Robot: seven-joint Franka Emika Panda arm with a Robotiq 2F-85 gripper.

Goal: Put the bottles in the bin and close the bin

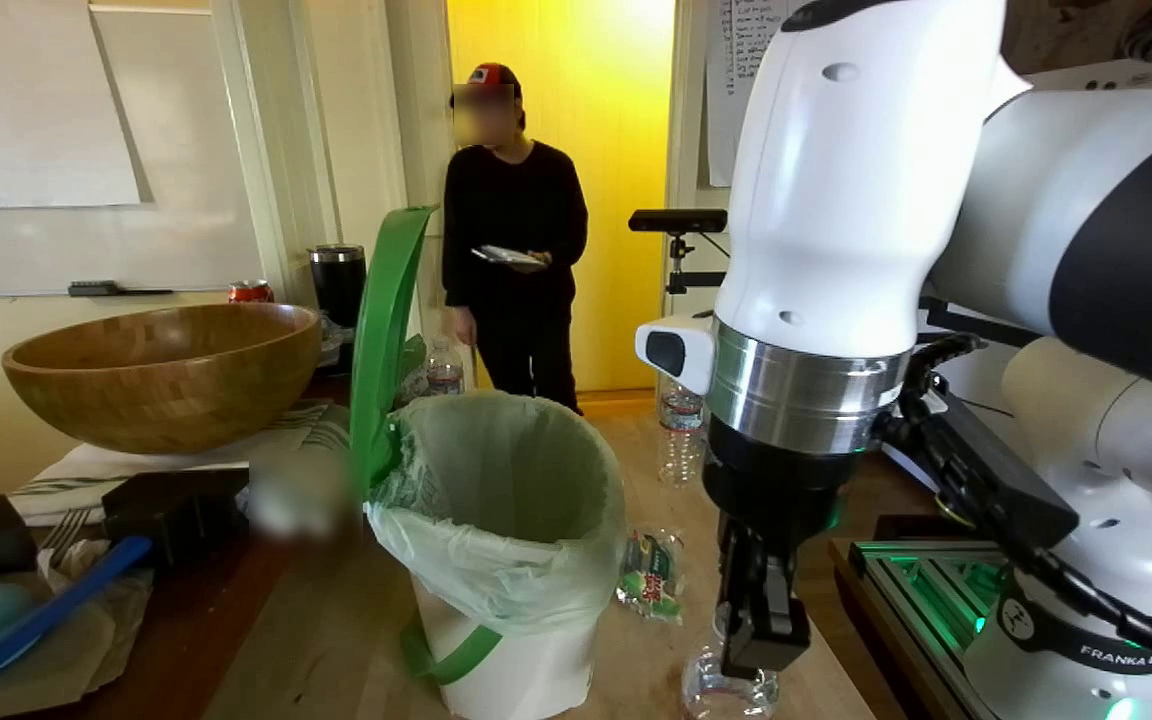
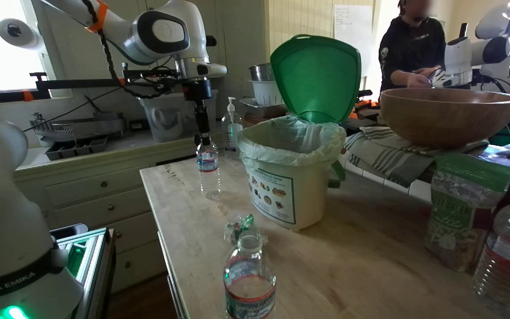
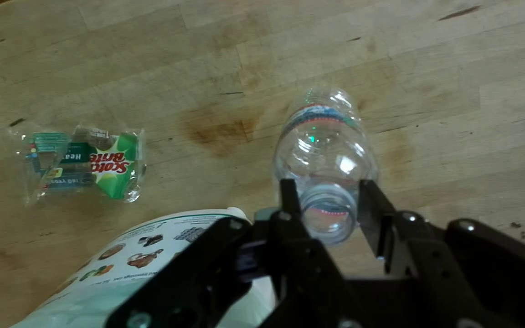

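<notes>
The black two-finger tool points downward and grasps a clear plastic bottle by its neck: the fingers bear on opposite sides, and the neck fills the gap between them. The bottle stands upright on the pale wooden worktop, directly below the tool. Its shoulder is smooth and domed; a label band with red and blue print encircles the ribbed body.

The small off-white bin stands just beside the tool, lined with a crinkled, translucent pale-green plastic bag. Its rounded green plastic lid is raised upright on the side away from the tool. A glossy clear-film packet with green print lies near the tool, between the grasped bottle and a second clear plastic bottle. A third, ridged clear bottle stands well apart from the tool. A wide, smooth wooden bowl sits on the far side of the bin from the tool.
</notes>
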